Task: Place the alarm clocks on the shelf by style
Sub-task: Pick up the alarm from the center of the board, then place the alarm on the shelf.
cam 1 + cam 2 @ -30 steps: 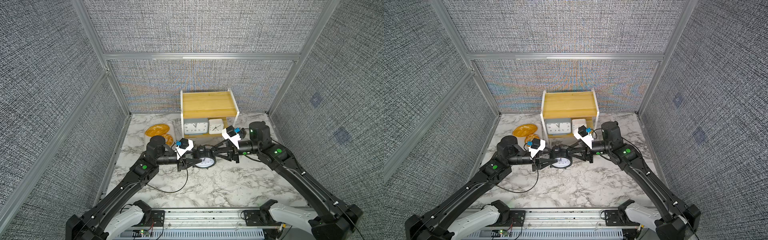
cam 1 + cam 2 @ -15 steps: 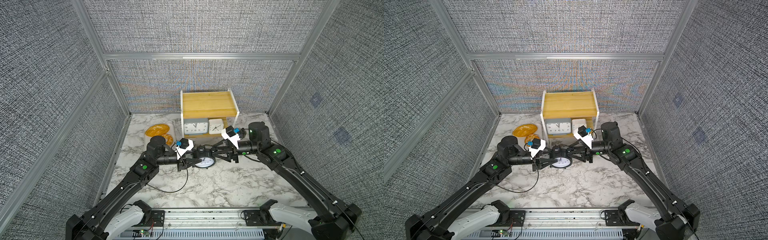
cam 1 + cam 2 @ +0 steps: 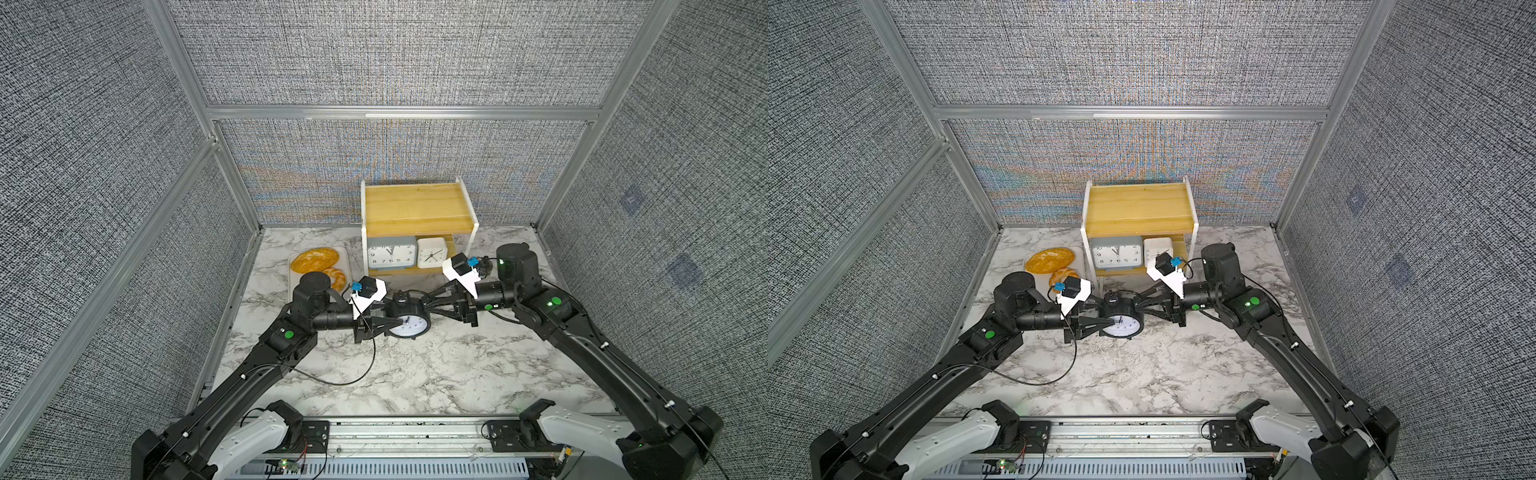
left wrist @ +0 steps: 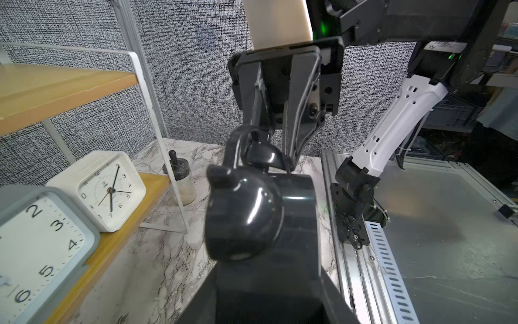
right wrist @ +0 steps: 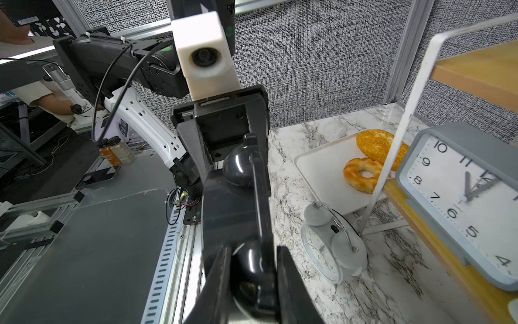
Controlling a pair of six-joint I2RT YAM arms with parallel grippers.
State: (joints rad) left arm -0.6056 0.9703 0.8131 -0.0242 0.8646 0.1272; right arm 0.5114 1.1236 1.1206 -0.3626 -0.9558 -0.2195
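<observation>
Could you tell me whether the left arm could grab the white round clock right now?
Probably not yet: the left gripper is closed on the black clock, so it has no free grip, though the white round clock lies nearby.

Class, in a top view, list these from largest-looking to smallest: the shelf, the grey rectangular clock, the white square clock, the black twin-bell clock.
1. shelf
2. grey rectangular clock and black twin-bell clock: look alike, the black one partly hidden, so unranked
3. white square clock
</observation>
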